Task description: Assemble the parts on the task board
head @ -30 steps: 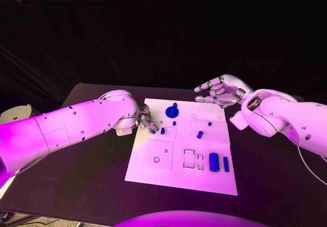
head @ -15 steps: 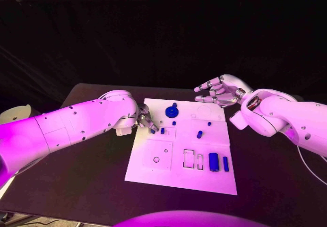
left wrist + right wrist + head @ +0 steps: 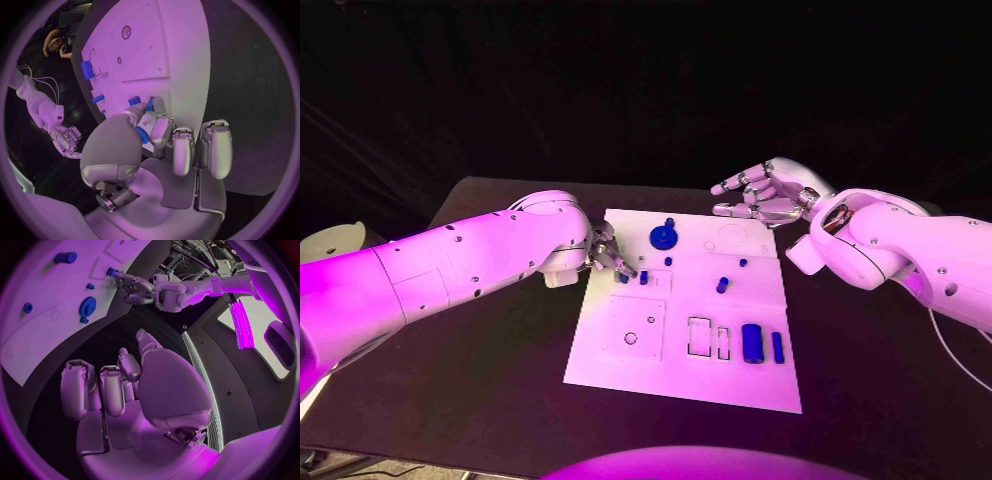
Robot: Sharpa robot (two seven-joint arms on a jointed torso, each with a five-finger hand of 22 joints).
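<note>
Evidently the left hand (image 3: 606, 252), at the task board's (image 3: 678, 380) left edge, pinches a small blue part (image 3: 142, 135) and should lower it squarely; the right hand (image 3: 762, 195) hovers empty, upper right.

Magenta light washes the scene, brightest on the board (image 3: 687, 310) and the white arms, while the desk (image 3: 473, 340) and backdrop fall to near black. Wrist views bend straight edges inside dark circular frames, and glare strikes a lit strip (image 3: 240, 322) at one rim.
</note>
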